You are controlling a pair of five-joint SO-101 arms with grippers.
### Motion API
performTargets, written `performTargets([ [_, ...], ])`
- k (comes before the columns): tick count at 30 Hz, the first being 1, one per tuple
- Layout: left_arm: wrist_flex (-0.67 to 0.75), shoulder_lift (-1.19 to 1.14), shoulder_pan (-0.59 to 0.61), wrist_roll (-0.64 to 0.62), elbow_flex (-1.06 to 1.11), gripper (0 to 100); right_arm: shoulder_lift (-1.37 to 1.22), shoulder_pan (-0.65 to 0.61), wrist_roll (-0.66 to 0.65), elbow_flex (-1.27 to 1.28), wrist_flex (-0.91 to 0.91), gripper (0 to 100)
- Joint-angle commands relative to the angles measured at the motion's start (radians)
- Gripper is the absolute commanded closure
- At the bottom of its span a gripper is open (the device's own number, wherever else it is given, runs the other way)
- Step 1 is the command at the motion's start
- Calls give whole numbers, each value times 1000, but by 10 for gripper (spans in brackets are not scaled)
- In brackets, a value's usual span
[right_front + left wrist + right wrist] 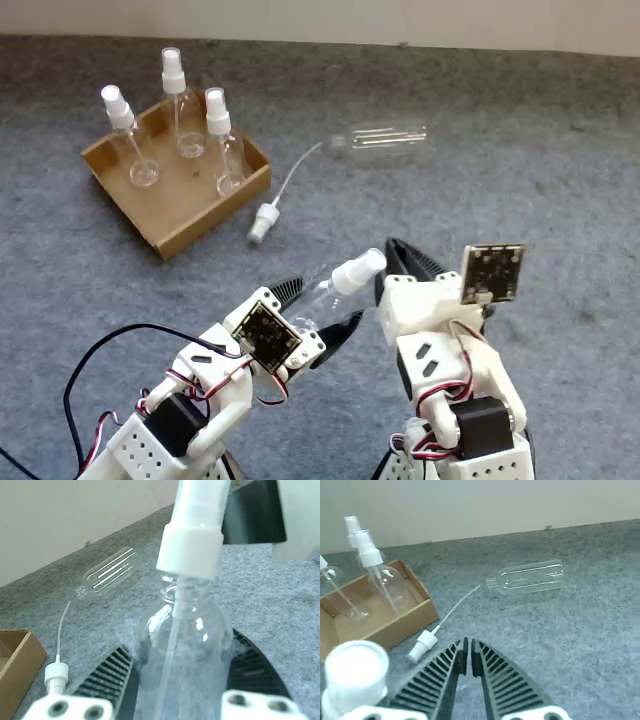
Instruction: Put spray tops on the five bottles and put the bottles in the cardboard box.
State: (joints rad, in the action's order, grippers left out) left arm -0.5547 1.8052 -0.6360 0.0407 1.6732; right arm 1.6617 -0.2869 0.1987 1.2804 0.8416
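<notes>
My left gripper (315, 305) is shut on a clear bottle (318, 296) (180, 655), which tilts away from me. A white spray top (358, 270) (192, 545) (355, 672) sits on its neck. Just beside that top, my right gripper (402, 256) (469, 647) is shut with nothing between its fingers. A bare bottle (380, 143) (530, 577) lies on its side farther out. A loose spray top (265, 222) (422, 645) with a long tube lies between it and the cardboard box (215, 222). Three capped bottles (180, 100) stand in the box.
Grey carpet covers the table, with open room to the right of the lying bottle. The box (395, 625) stands at the far left. A black cable (100, 350) loops by the left arm's base.
</notes>
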Motion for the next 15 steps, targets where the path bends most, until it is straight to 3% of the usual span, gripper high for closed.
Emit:
performTargets([
  [1, 5, 12, 8, 2, 21, 912, 10, -85, -9, -47, -24, 995],
  [8, 5, 12, 8, 3, 21, 912, 10, -111, -26, -56, -22, 995],
  [15, 6, 12, 33, 3, 21, 912, 12, -239, -284, -59, 68, 995],
])
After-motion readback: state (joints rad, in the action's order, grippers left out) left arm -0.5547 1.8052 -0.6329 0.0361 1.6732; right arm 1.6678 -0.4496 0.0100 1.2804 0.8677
